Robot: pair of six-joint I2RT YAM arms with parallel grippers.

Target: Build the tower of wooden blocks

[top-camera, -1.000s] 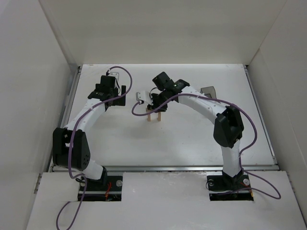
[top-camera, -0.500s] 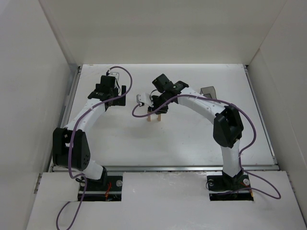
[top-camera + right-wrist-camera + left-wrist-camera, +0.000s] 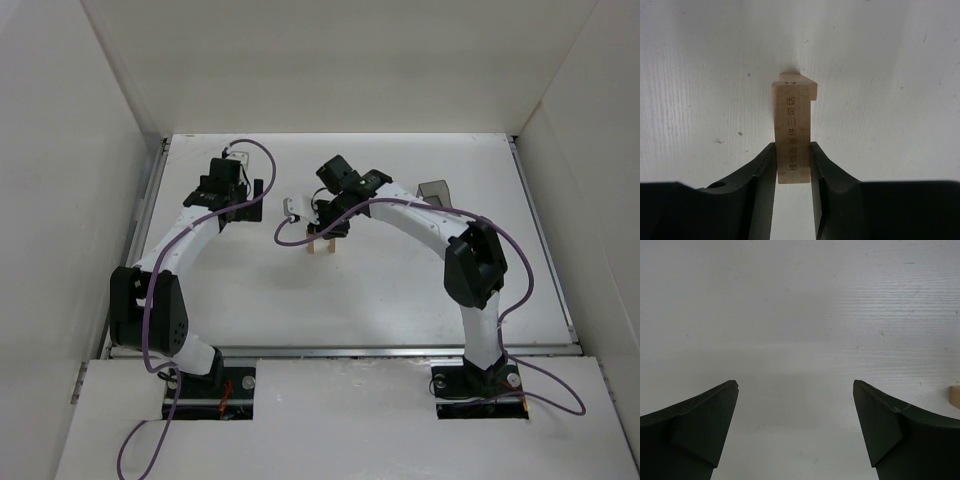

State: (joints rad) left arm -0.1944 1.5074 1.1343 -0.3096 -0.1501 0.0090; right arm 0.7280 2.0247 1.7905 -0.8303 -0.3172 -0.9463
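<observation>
The wood block tower stands mid-table as two short tan uprights. My right gripper hovers right over them. In the right wrist view this gripper is shut on the near end of a flat printed plank. The top of one upright peeks out under the plank's far end. Whether the plank touches it I cannot tell. My left gripper sits to the left of the tower, apart from it. It is wide open in the left wrist view, with only bare table between its fingers.
A translucent dark grey container lies at the back right, behind the right arm. A sliver of a tan block shows at the right edge of the left wrist view. White walls enclose the table on three sides.
The right gripper has shifted very slightly with the plank over the uprights. The left arm has stayed still.
</observation>
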